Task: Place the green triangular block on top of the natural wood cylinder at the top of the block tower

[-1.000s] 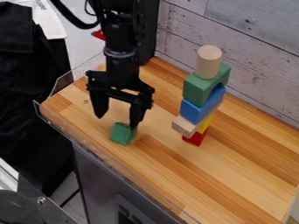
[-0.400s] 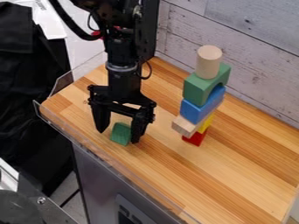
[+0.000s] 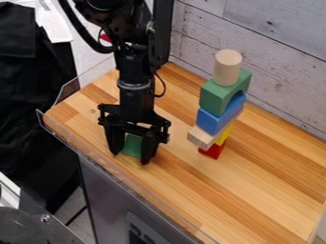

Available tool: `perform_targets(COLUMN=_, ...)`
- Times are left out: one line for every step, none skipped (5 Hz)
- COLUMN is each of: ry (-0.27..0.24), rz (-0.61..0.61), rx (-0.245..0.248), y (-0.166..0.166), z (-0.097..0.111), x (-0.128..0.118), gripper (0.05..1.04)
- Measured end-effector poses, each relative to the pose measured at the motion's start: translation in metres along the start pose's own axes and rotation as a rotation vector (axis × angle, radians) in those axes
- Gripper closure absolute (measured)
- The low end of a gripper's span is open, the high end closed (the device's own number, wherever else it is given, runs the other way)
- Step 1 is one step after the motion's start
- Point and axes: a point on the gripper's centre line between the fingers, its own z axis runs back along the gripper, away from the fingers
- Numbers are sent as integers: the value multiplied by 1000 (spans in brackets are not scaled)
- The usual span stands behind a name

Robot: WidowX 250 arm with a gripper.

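We have the gripper (image 3: 130, 158) left of centre, jaws spread astride the green block (image 3: 132, 146), presumably to square up on opposite sides; can't tell if they touch. Right of centre, the green arch's (image 3: 214, 99) flat top supports the wooden cylinder (image 3: 227, 67).

The black arm (image 3: 134, 31) comes in from the top edge, left of the view's centre, with a bulky rounded joint (image 3: 104, 4) uppermost. A thick black cable (image 3: 81, 33) curves down along its left side in the view, and a thinner cable (image 3: 164, 86) loops out on the other. Below, the wrist (image 3: 136, 97) stands nearly upright, ringed by a grey band (image 3: 134, 85), and the black gripper (image 3: 130, 157) hangs beneath it, pointing downward.
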Motion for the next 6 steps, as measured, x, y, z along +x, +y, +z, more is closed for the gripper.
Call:
perform_targets(ry=-16, rz=22, rx=-6, y=1, z=0, x=3, gripper=593)
perform_targets(ry=-20, rz=45, rx=-1, y=1, z=4, x=2, gripper=593)
perform_targets(ry=-111, rz=64, rx=19, y=-3, z=52, x=-3, gripper=593)
perform_targets(ry=-245, rz=74, rx=59, y=-13, z=103, x=-2, gripper=593)
perform_targets(ry=-344, rz=20, rx=66, y=-28, z=150, x=1, gripper=593)
perform_targets(ry=-372, rz=-14, rx=78, y=-41, z=173, x=-1, gripper=593)
